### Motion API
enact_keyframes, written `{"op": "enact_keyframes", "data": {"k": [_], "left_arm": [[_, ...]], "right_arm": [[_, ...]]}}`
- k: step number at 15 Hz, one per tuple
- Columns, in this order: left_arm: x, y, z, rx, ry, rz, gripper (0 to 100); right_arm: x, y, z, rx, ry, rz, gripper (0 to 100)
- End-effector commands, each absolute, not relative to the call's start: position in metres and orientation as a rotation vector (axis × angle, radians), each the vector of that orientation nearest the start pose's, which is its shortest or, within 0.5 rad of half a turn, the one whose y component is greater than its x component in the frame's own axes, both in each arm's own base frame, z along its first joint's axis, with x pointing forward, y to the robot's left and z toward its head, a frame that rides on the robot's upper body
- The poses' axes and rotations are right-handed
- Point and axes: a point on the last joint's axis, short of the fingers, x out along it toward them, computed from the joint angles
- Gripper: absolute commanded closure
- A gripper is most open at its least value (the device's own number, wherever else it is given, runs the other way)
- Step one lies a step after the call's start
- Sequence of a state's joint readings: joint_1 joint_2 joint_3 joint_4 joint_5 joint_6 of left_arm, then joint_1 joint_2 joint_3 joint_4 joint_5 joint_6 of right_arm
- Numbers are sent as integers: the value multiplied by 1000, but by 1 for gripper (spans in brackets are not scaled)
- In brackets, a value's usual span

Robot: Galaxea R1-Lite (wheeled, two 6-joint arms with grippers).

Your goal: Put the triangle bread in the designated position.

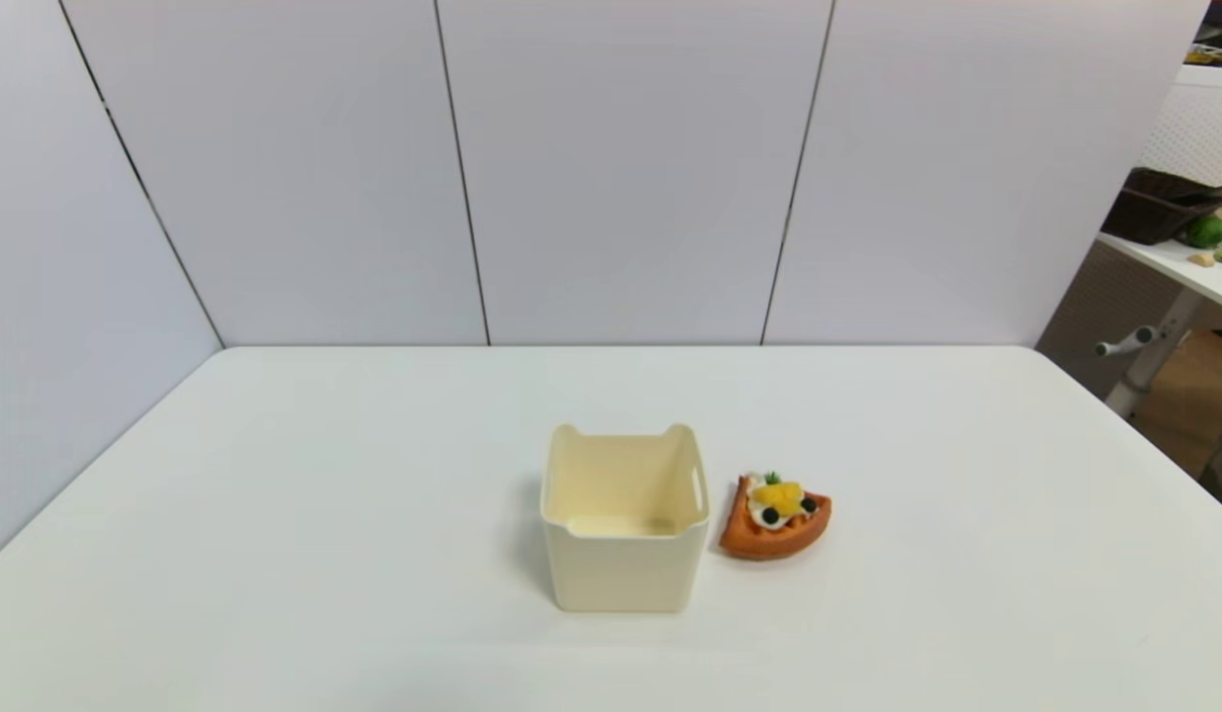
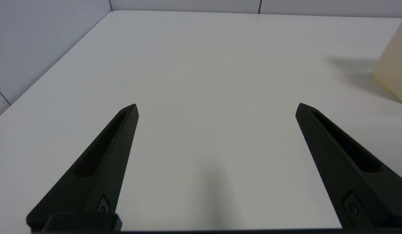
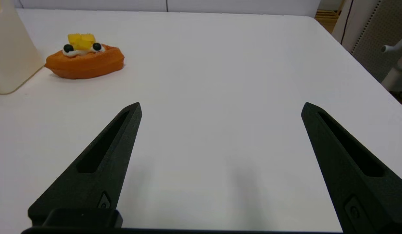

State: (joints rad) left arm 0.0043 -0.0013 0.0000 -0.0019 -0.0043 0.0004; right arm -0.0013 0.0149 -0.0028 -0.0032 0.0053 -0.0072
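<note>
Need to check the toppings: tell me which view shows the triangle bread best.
The head view: it looks down on the triangle bread, showing cream, fruit, berries and sprig. The right wrist view shows it side-on, closer up. The left wrist view misses it.

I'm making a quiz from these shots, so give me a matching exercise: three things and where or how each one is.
Things:
1. bread
2. box
3. right tool

States:
A. open, over bare table
B. upright, nothing inside
C. on the table, right of the box

Pairs: 1-C, 2-B, 3-A
</note>
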Motion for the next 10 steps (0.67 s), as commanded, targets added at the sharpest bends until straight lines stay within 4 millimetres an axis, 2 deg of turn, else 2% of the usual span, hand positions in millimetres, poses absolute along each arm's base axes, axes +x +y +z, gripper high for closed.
{"op": "enact_keyframes", "data": {"k": [1,10], "left_arm": [[-23,0,76,0,-6,0,0],[-23,0,76,0,-3,0,0]], "right_arm": [[-23,0,75,3,-2,0,0],[-23,0,76,3,-2,-3,0]]}}
